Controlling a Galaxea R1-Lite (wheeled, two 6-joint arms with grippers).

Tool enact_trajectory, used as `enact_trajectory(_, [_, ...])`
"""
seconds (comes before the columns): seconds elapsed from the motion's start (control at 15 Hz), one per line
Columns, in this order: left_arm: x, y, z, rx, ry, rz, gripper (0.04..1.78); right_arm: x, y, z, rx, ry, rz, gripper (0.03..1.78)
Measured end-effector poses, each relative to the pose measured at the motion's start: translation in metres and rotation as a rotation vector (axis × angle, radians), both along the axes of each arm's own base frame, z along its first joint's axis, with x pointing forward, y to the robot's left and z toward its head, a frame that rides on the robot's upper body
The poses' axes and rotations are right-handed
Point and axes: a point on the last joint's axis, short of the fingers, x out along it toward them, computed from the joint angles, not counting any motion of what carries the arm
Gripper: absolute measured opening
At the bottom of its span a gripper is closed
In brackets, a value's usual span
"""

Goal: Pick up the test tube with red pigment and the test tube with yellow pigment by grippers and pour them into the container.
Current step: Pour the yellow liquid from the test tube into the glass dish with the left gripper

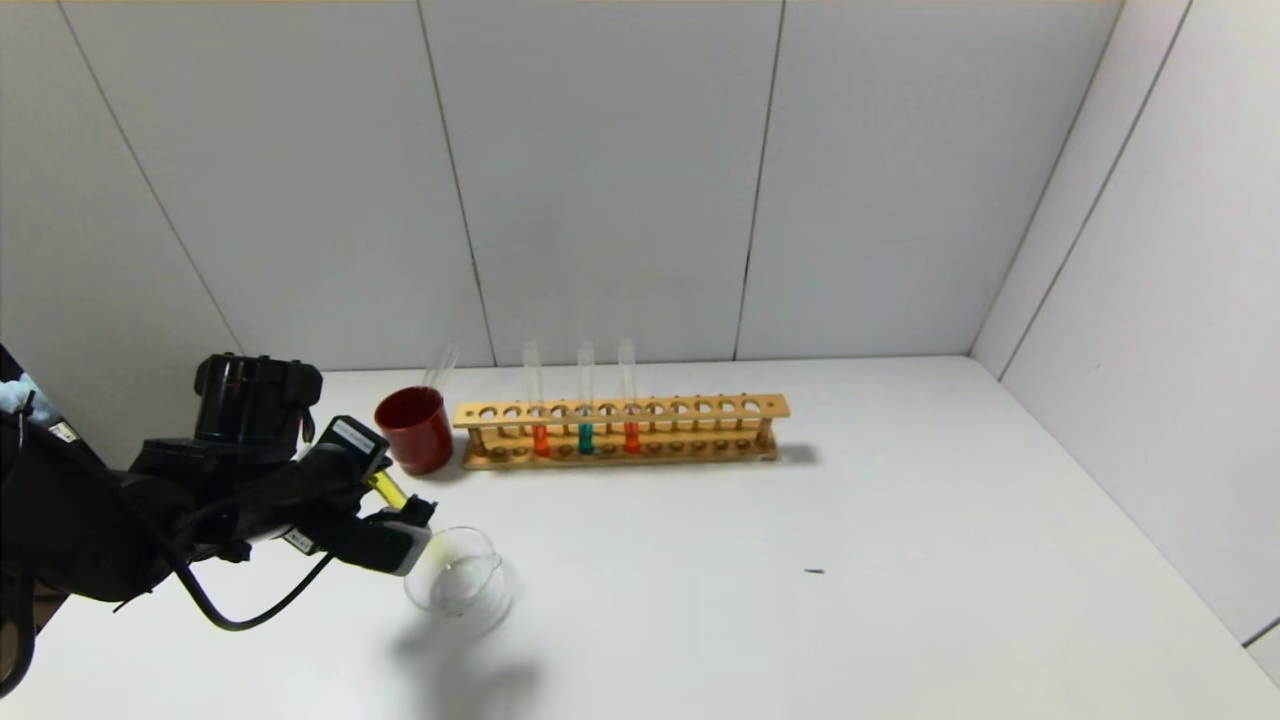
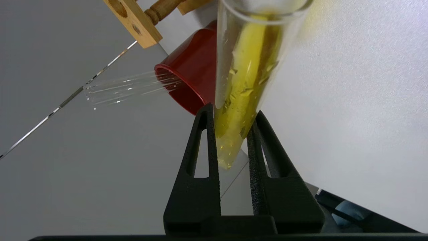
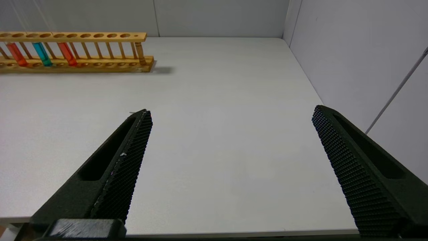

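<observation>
My left gripper (image 1: 405, 517) is shut on the test tube with yellow pigment (image 1: 386, 489). It holds the tube tilted, mouth toward the rim of the clear glass container (image 1: 457, 577) on the table at front left. In the left wrist view the fingers (image 2: 210, 140) clamp the tube (image 2: 247, 67) near its closed end, and yellow liquid is spread along its length. Two near-alike tubes of orange-red liquid (image 1: 540, 439) (image 1: 631, 436) stand in the wooden rack (image 1: 700, 408). My right gripper (image 3: 232, 112) is open and empty over bare table, outside the head view.
A teal-liquid tube (image 1: 585, 437) stands between the two orange-red ones. A dark red cup (image 1: 415, 429) with an empty clear tube (image 1: 441, 364) leaning in it stands left of the rack, just behind my left gripper. White walls close the table at back and right.
</observation>
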Motion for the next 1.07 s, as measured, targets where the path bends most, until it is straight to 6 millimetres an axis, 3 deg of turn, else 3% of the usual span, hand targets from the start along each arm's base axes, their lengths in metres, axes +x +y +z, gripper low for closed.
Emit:
enact_trajectory(0.6, [0.007,-0.004,-0.003,0.079,-0.002,-0.008,0.30,0.000,0.000,0.000,0.000,0.000,0.000,1.75])
enact_trajectory(1.07, [0.005,-0.018,0.001,0.171,-0.057,-0.051,0.30,0.000,0.000,0.000,0.000,0.000,0.000,1.75])
